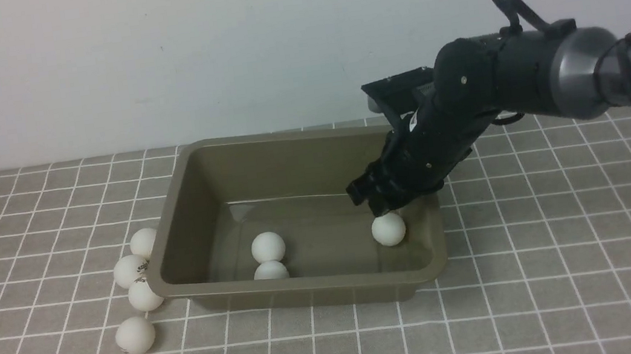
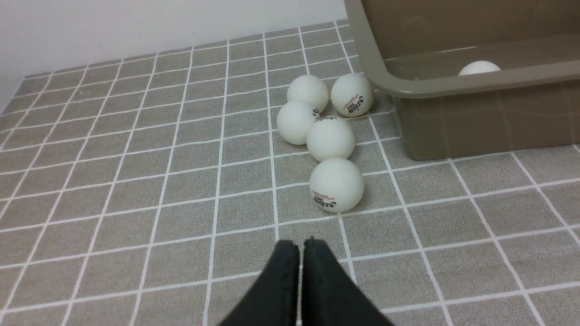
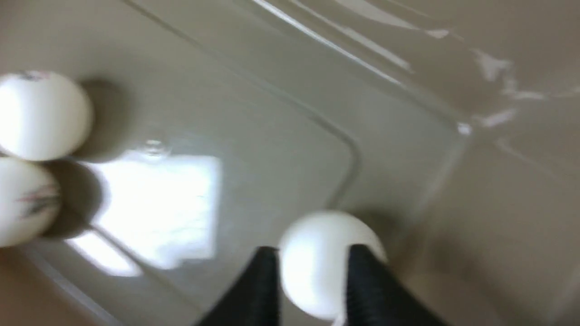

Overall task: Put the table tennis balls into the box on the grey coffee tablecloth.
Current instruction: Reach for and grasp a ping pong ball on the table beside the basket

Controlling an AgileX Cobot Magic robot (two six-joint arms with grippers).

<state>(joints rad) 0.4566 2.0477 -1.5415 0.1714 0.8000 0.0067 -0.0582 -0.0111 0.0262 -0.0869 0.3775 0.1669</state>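
The right gripper (image 1: 379,208) is down inside the box (image 1: 306,293), at the box's right-hand end, and a ball (image 1: 388,229) sits right at its tips. From the right wrist camera that ball lies between the two black fingers (image 3: 265,280), one on either side. The picture is smeared, though, so it cannot be told whether the fingers are squeezing the ball or standing just clear of it. In the front view the ball looks low, close to the box floor.

This reads as the drop-off step: a ball delivered into the box, at or about the point of release.

Two more balls (image 1: 268,247) rest touching each other by the box's near wall, about midway along it. That makes three in the box.

Outside the box's left end, five balls (image 2: 331,138) bunch together on the grey coffee tablecloth (image 1: 547,268), the nearest ones tight against the box wall.

The left gripper (image 2: 300,246) hangs over the cloth on that side of the box, fingers pressed together and holding nothing.

The next move probably calls for the right arm to lift straight out of the box without nudging its rim. The cluster beside the box then wants attention. The outermost ball looks the easiest pick, since the ones against the wall leave little room for a finger.
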